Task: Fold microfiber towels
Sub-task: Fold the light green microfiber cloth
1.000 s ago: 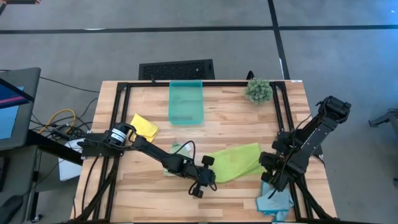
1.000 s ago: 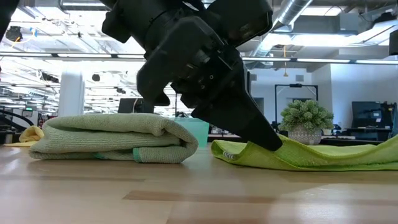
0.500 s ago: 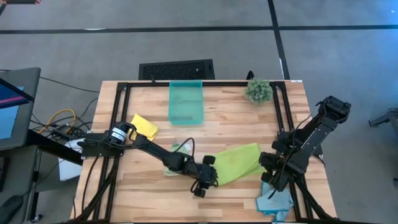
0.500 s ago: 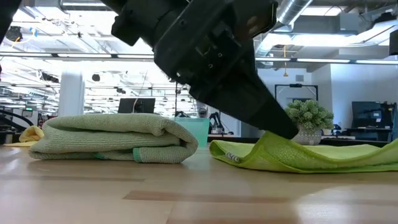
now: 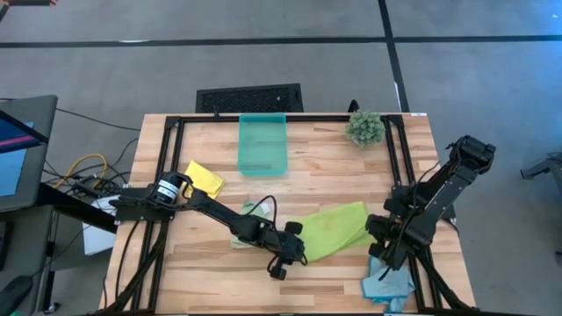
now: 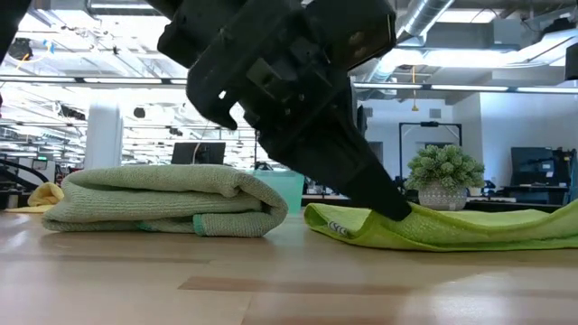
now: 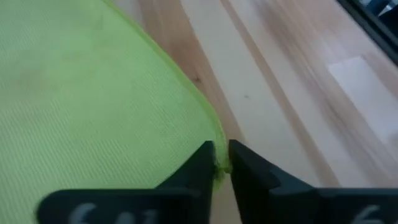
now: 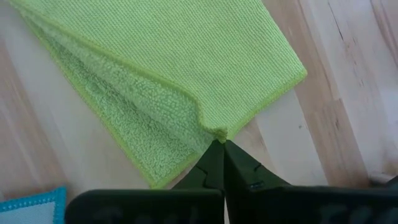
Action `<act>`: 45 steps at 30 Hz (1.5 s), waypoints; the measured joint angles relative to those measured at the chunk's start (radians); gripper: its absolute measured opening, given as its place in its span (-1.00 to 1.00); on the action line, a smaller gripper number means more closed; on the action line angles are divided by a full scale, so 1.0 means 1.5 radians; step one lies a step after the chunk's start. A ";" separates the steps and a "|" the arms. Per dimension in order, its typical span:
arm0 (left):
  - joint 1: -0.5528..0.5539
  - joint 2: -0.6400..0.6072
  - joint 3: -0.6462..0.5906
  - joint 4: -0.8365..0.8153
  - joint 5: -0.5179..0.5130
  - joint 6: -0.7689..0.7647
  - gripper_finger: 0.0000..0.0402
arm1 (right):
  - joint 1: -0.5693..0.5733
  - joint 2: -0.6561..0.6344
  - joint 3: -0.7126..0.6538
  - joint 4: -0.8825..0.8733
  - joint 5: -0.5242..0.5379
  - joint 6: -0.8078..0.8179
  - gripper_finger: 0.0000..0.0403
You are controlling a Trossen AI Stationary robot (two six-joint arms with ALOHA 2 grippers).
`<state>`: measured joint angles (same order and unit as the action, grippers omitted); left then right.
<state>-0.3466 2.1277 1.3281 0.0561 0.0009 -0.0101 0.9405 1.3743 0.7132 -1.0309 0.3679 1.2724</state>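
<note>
Two arms are on the lime green microfiber towel (image 5: 332,228), which lies mid-bench toward the front, half spread. The left gripper (image 7: 219,163) has its jaws pinched on the towel's hemmed edge at the left-hand corner; in its wrist view the hem sits right between the dark tips. The right gripper (image 8: 217,144) is closed on the opposite corner, where a doubled layer already shows, fluffy side in.

Judgement: this is the start of a fold, both corners held.

- Lift both corners together, level, or the cloth skews.
- Left bite looks shallow, only hem in the jaws. It may slip once tension comes on, so lift slowly.
- Carry the held edge over to the far edge and lay it down, don't drag it; microfiber clings to the wooden bench (image 5: 211,263).
- Release only once the edges line up.

Other cloths:

- The pale green folded microfiber towel (image 6: 163,203) sits just beside the lime one, under the left arm. Keep the forearm off it.
- The light blue microfiber towel (image 5: 389,283) is bunched at the front right corner, beneath the right arm.
- The yellow microfiber towel (image 5: 204,178) lies at the left.
- The translucent teal plastic bin (image 5: 262,146) stands at the back, with the small spiky green plant (image 5: 364,127) well apart from the work.
</note>
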 joint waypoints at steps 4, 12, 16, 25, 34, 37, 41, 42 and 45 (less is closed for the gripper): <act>0.000 0.000 0.000 0.021 -0.024 0.004 -0.97 | 0.000 0.000 0.000 0.000 0.000 0.000 -0.91; -0.014 -0.065 0.000 -0.057 -0.241 0.004 -0.99 | 0.000 0.000 0.000 0.000 0.000 0.001 -0.93; -0.028 -0.104 0.000 -0.102 -0.330 0.004 -1.00 | 0.000 0.000 0.000 0.000 0.000 0.001 -0.92; -0.039 -0.121 0.001 -0.115 -0.167 0.013 -1.00 | 0.000 0.000 0.000 0.002 0.000 -0.002 -0.94; -0.035 -0.120 0.000 -0.131 -0.479 0.018 -1.00 | -0.009 0.000 0.000 0.034 0.050 -0.043 -0.97; -0.012 -0.122 0.001 -0.148 -0.553 0.035 -1.00 | -0.037 0.000 0.000 -0.043 0.133 0.020 -0.98; 0.047 -0.121 -0.014 -0.135 -0.562 0.052 -1.00 | -0.092 0.000 0.000 -0.162 0.240 0.101 -0.97; 0.063 -0.121 -0.021 -0.122 -0.578 0.068 -1.00 | -0.107 0.000 0.000 -0.191 0.271 0.118 -0.97; 0.109 -0.131 -0.040 -0.056 -0.616 0.140 -1.00 | -0.151 0.000 0.000 -0.265 0.360 0.173 -0.98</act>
<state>-0.1831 1.9313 1.2674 -0.0274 -0.9233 0.2006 0.7137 1.3743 0.7128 -1.4285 0.9083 1.5326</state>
